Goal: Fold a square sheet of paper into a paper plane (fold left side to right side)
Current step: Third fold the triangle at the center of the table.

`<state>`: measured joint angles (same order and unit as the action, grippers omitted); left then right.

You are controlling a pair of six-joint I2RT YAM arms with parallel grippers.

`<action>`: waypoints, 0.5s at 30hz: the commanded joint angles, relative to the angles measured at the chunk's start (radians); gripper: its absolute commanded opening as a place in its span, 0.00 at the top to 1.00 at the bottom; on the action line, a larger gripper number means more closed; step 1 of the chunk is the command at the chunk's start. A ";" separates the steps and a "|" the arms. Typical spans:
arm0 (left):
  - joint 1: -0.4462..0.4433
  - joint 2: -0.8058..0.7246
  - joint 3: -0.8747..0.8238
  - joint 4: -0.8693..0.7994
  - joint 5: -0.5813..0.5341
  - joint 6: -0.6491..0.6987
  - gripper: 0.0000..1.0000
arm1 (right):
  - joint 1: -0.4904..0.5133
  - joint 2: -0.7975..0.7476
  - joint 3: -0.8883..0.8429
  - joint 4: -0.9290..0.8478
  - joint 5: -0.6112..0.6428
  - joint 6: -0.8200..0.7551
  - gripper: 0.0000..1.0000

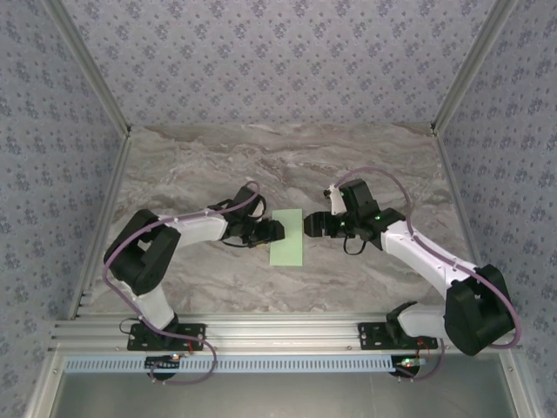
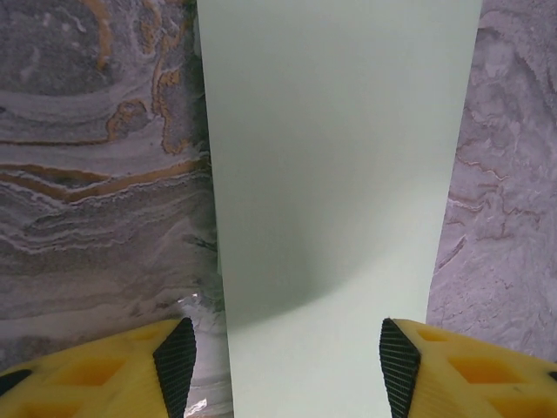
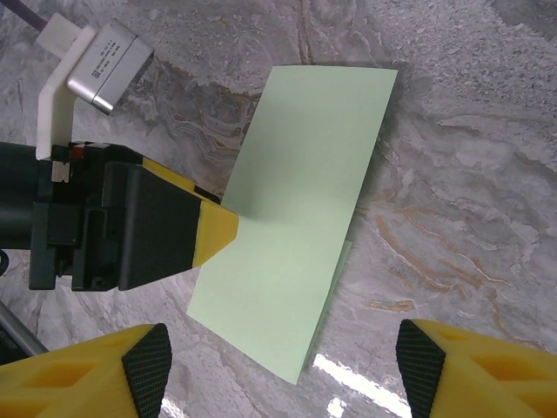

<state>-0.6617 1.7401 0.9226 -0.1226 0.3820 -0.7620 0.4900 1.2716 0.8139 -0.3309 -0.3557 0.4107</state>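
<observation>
The square sheet of paper [image 1: 286, 237] lies on the marble table, folded in half into a narrow pale green rectangle. In the right wrist view the paper [image 3: 296, 218] shows a lower layer peeking out along its right edge. My left gripper [image 1: 277, 231] sits low at the paper's left side, open. From its wrist camera the paper [image 2: 339, 174] runs between the two fingertips [image 2: 177, 366], unheld. Its yellow tip [image 3: 216, 231] meets the paper's edge. My right gripper [image 1: 309, 226] hovers just right of the paper, open [image 3: 285, 370], nothing between its fingers.
The marble tabletop [image 1: 209, 165] is bare around the paper. Patterned walls with metal posts [image 1: 457, 78] enclose the back and sides. An aluminium rail [image 1: 278, 329] runs along the near edge by the arm bases.
</observation>
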 commanded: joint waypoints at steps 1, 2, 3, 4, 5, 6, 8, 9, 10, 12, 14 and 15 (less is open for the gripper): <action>0.005 0.016 0.015 0.025 0.017 -0.010 0.40 | 0.008 -0.020 -0.023 0.014 -0.001 -0.012 0.27; 0.005 0.020 0.012 0.036 0.028 -0.012 0.42 | 0.009 -0.023 -0.030 0.022 -0.010 -0.012 0.27; 0.005 0.024 0.010 0.046 0.034 -0.017 0.43 | 0.008 -0.028 -0.036 0.028 -0.017 -0.012 0.27; 0.004 0.028 0.009 0.053 0.039 -0.020 0.44 | 0.009 -0.031 -0.042 0.035 -0.025 -0.012 0.28; 0.005 0.031 0.007 0.059 0.042 -0.021 0.46 | 0.008 -0.035 -0.050 0.041 -0.034 -0.014 0.28; 0.005 0.032 0.006 0.064 0.045 -0.024 0.48 | 0.009 -0.041 -0.057 0.046 -0.040 -0.016 0.28; 0.004 0.032 0.004 0.067 0.044 -0.028 0.52 | 0.011 -0.062 -0.078 0.060 -0.045 -0.022 0.28; 0.004 0.031 0.004 0.067 0.042 -0.029 0.54 | 0.012 -0.072 -0.088 0.066 -0.041 -0.023 0.28; 0.004 0.026 0.003 0.067 0.038 -0.029 0.56 | 0.017 -0.089 -0.104 0.079 -0.033 -0.025 0.28; 0.005 0.016 0.002 0.062 0.034 -0.029 0.60 | 0.032 -0.117 -0.130 0.094 -0.011 -0.037 0.28; 0.005 0.006 0.000 0.056 0.031 -0.030 0.65 | 0.064 -0.151 -0.155 0.101 0.043 -0.068 0.27; 0.004 0.001 0.001 0.054 0.031 -0.032 0.67 | 0.083 -0.165 -0.165 0.103 0.072 -0.084 0.27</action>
<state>-0.6609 1.7638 0.9226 -0.0734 0.4046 -0.7940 0.5365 1.1492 0.6720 -0.2562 -0.3492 0.3805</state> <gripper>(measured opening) 0.337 0.731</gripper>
